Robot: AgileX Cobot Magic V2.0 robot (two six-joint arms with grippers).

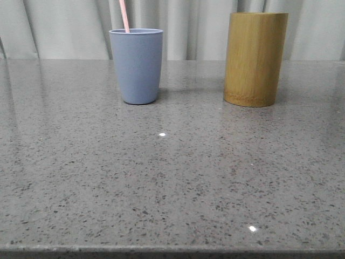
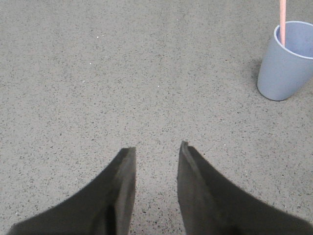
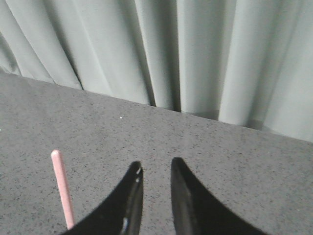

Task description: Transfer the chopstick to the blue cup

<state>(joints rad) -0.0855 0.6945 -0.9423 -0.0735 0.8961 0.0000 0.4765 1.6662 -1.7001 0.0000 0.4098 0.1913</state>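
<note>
— Where do we find the chopstick [image 1: 124, 15]?
— Standing in the blue cup [image 1: 136, 65], well clear of the left gripper [image 2: 156, 149], beside the right gripper [image 3: 155, 167].
— Grippers?
— We record both released, jaws parted, empty.

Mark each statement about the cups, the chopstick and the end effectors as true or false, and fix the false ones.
1. The chopstick stands in the blue cup. True.
2. The bamboo cylinder lies on its side. False: it stands upright on the table.
3. The left end effector is open and holds nothing. True.
4. The blue cup touches the bamboo cylinder. False: they stand apart.
5. The right end effector grips the chopstick. False: its fingers are parted with nothing between them.
</note>
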